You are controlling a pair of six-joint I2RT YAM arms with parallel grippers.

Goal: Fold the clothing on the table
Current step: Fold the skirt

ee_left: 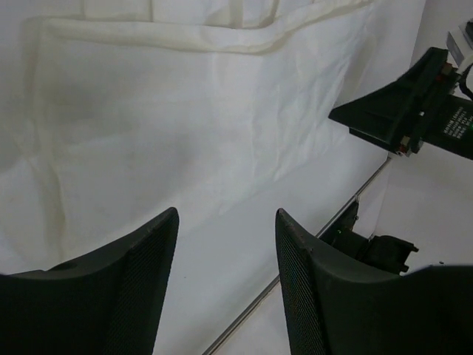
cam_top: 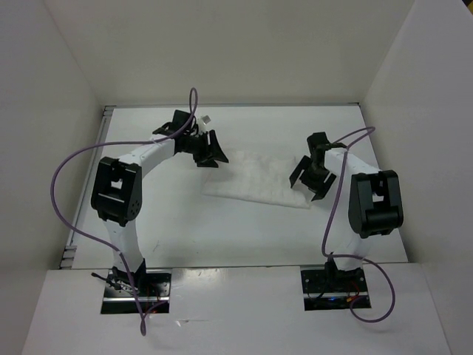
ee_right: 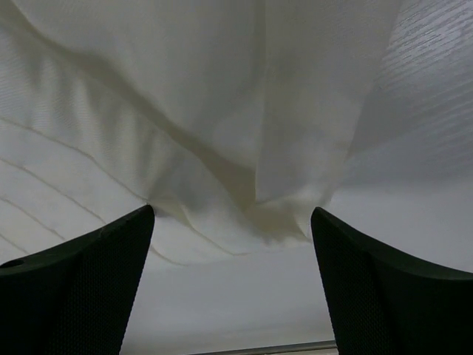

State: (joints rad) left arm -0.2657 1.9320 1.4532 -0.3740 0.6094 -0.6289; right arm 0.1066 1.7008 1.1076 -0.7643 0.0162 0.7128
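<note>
Clothing (cam_top: 259,181) between left gripper (cam_top: 211,157), right gripper (cam_top: 307,185)

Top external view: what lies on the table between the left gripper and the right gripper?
Only the clothing, spread on the table, lies between the left gripper and the right gripper; the top external view shows it.

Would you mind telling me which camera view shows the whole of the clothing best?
The top external view: the clothing lies on the table with nearly its whole outline visible. The left wrist view shows only a stretch with a seam; the right wrist view only a creased corner.
</note>
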